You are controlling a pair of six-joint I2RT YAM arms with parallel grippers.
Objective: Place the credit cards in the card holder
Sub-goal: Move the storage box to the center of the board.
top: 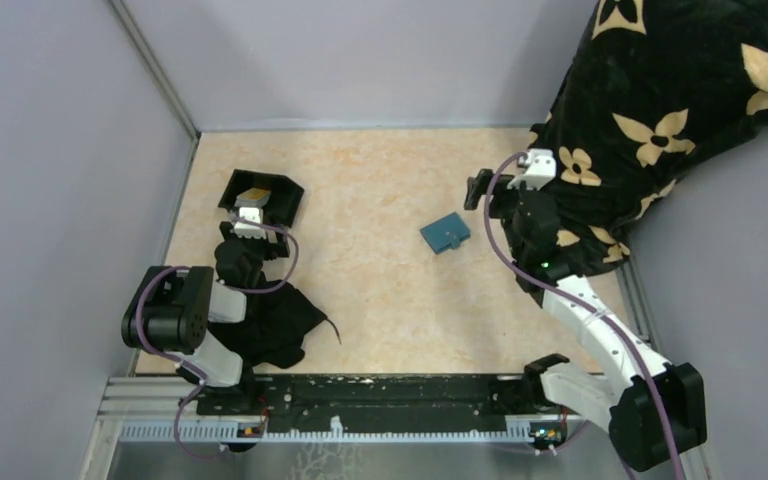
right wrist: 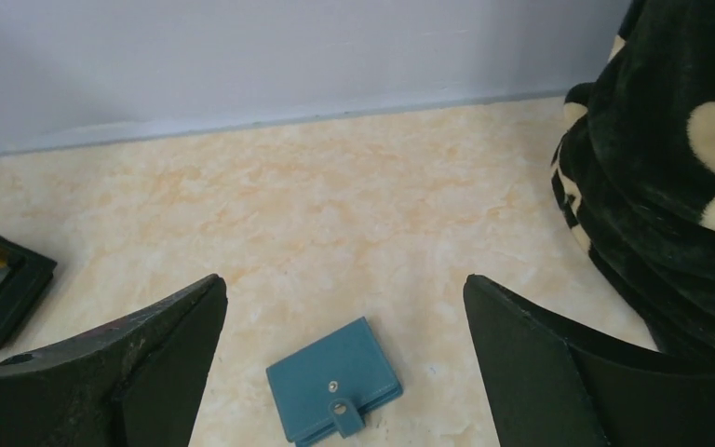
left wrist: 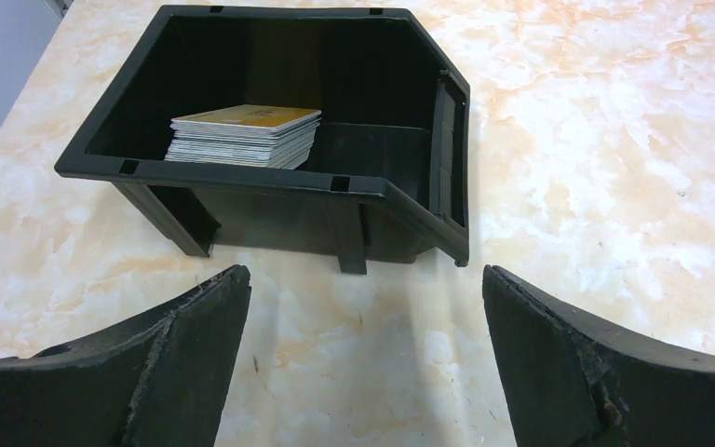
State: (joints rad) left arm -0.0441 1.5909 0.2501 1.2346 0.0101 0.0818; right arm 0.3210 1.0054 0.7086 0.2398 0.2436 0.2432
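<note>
Spreading widest is the marbled table (top: 380,300), with the black tray (left wrist: 242,177) at its far left. My left gripper (left wrist: 363,275) hovers just before the tray, fingers spread and empty. My right gripper (right wrist: 343,284), equally spread, hangs well right of the tray, near the closed teal card holder (right wrist: 335,380). The credit cards (left wrist: 242,135) lie stacked inside the tray.

No text, brand or number can be read in any view. The top yellow one of the credit cards (left wrist: 245,119), stacked in the black tray (left wrist: 242,175), carries a small darker mark near its middle, too blurred to read. The black cloth (top: 660,90), at 2 o'clock on the table, bears tan flower signs but no letters. The rail (top: 380,430) at 6 o'clock shows a row of white tick marks like a ruler, with no figures legible.
</note>
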